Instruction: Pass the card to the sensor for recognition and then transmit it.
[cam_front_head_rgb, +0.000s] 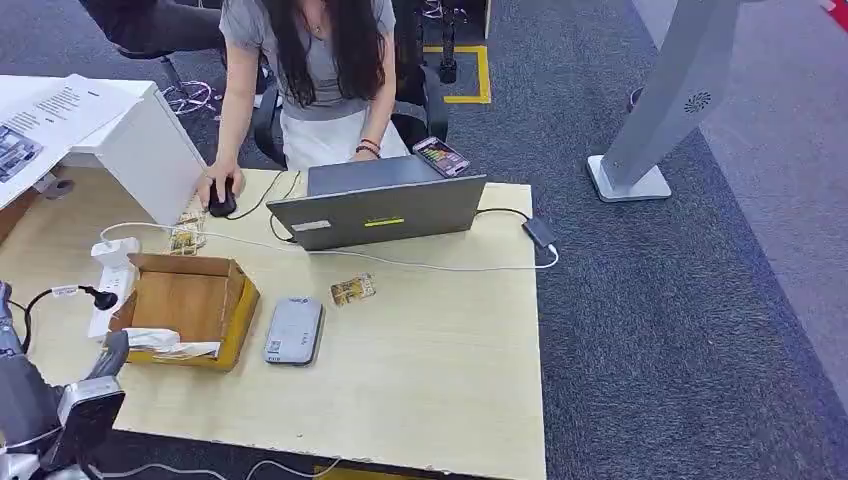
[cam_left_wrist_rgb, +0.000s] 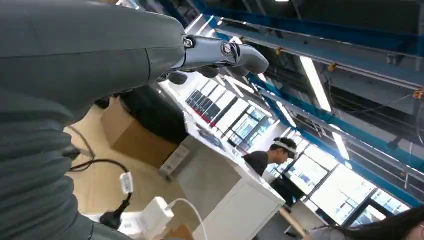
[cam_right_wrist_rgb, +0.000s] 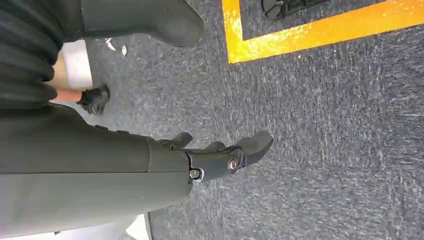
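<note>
A small gold-patterned card (cam_front_head_rgb: 352, 290) lies flat on the wooden table (cam_front_head_rgb: 440, 380), in front of the laptop. The grey flat sensor (cam_front_head_rgb: 293, 330) lies just to its left and nearer to me. My left hand (cam_front_head_rgb: 105, 365) is raised at the table's near left corner, beside the cardboard box, well short of the card. Its fingers (cam_left_wrist_rgb: 220, 52) are stretched out with nothing in them. My right hand (cam_right_wrist_rgb: 220, 155) hangs over the grey carpet, fingers apart and holding nothing.
An open cardboard box (cam_front_head_rgb: 185, 300) stands left of the sensor. Along the box's left side are a white power strip (cam_front_head_rgb: 112, 275) and cables. A grey laptop (cam_front_head_rgb: 380, 205) stands at the back, where a seated person holds a mouse (cam_front_head_rgb: 222, 200). A white box (cam_front_head_rgb: 150, 150) stands far left.
</note>
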